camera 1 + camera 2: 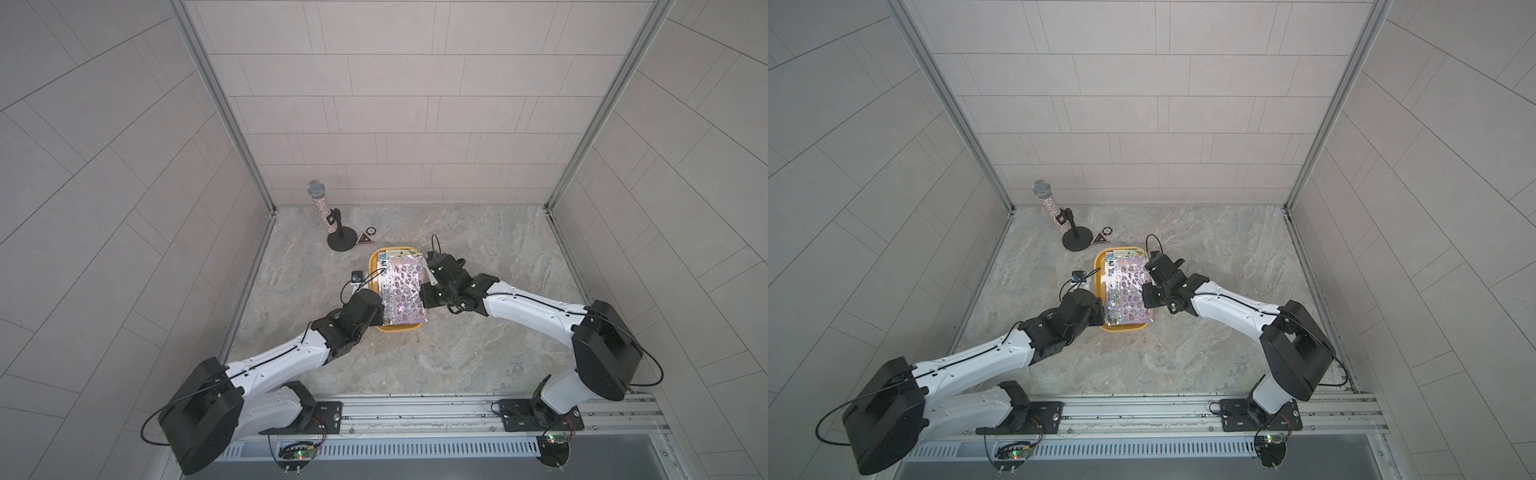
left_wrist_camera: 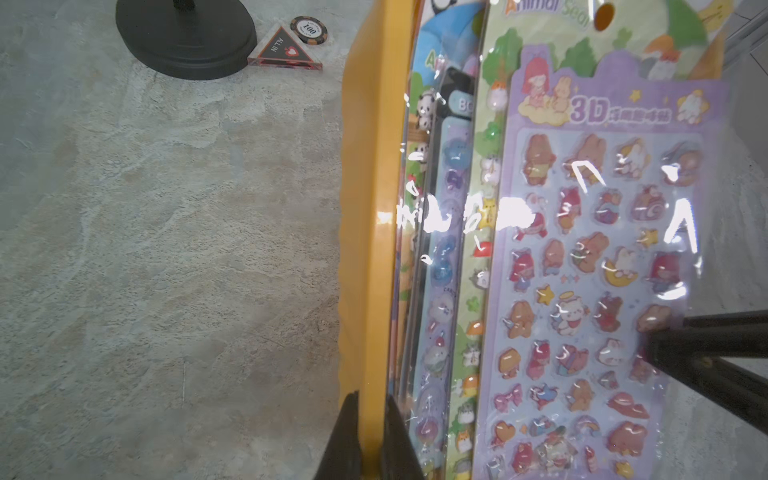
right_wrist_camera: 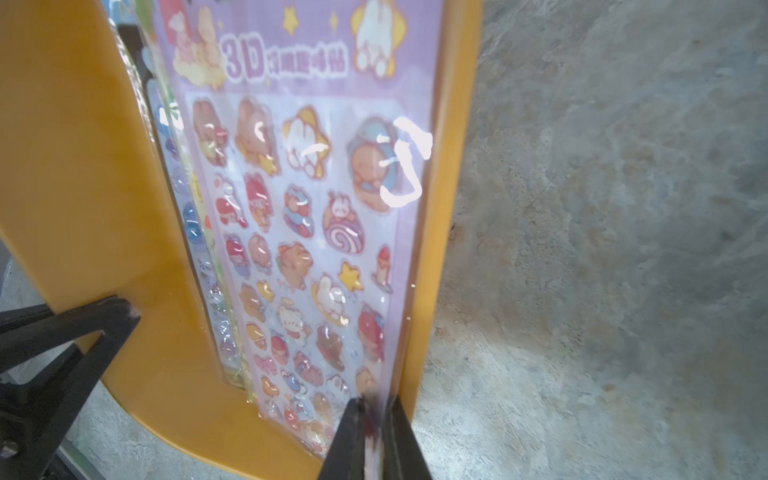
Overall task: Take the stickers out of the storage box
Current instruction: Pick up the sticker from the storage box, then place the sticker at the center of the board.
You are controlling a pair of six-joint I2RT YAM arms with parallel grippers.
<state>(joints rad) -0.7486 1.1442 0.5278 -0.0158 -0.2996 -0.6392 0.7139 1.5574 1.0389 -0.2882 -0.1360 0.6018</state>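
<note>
A yellow box holds the stickers, a glossy stack topped by a purple sheet. The left gripper clamps one long wall of the box; the right gripper pinches the purple sheet's edge beside the opposite wall.

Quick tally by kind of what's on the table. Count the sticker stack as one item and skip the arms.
storage box: 1
stickers, one stack: 1
microphone on stand: 1
poker chip: 1
triangular badge: 1
Total: 5
</note>
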